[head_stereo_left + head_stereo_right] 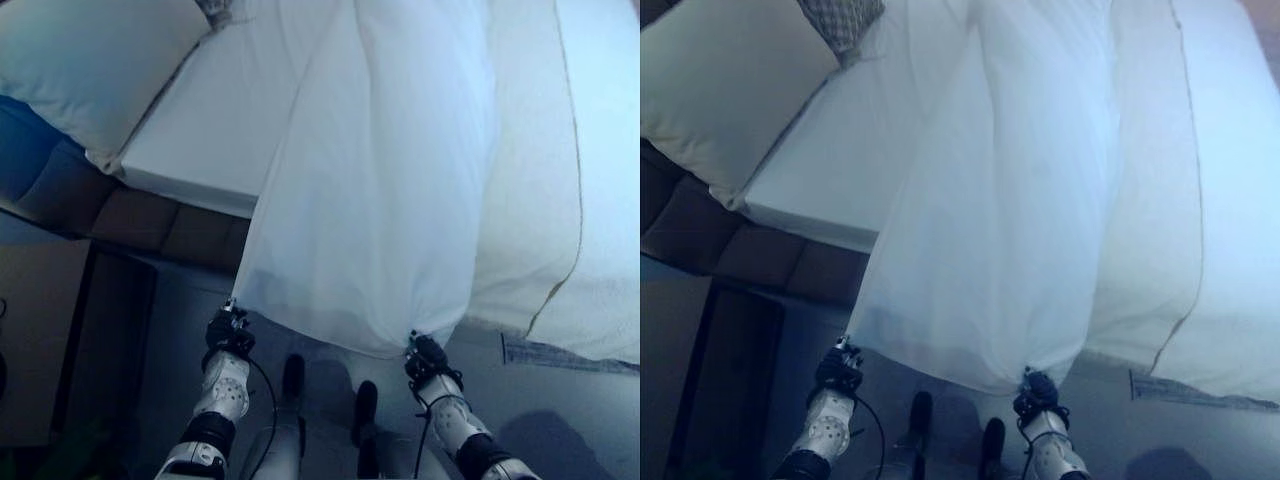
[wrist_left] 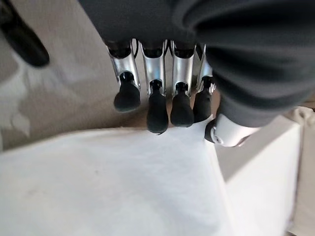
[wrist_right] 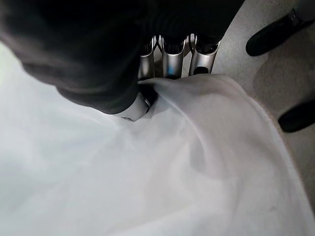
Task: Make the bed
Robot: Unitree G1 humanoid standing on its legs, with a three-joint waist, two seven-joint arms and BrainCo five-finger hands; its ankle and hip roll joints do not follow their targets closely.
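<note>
A thin white sheet (image 1: 375,200) hangs taut off the bed's (image 1: 200,150) edge, its lower corners raised.

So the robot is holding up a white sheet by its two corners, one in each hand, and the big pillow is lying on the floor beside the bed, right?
Not quite: the pillow lies on the bed, at its head end, as the left eye view shows. The rest holds: the left hand and the right hand each grip a corner of the white sheet.
</note>
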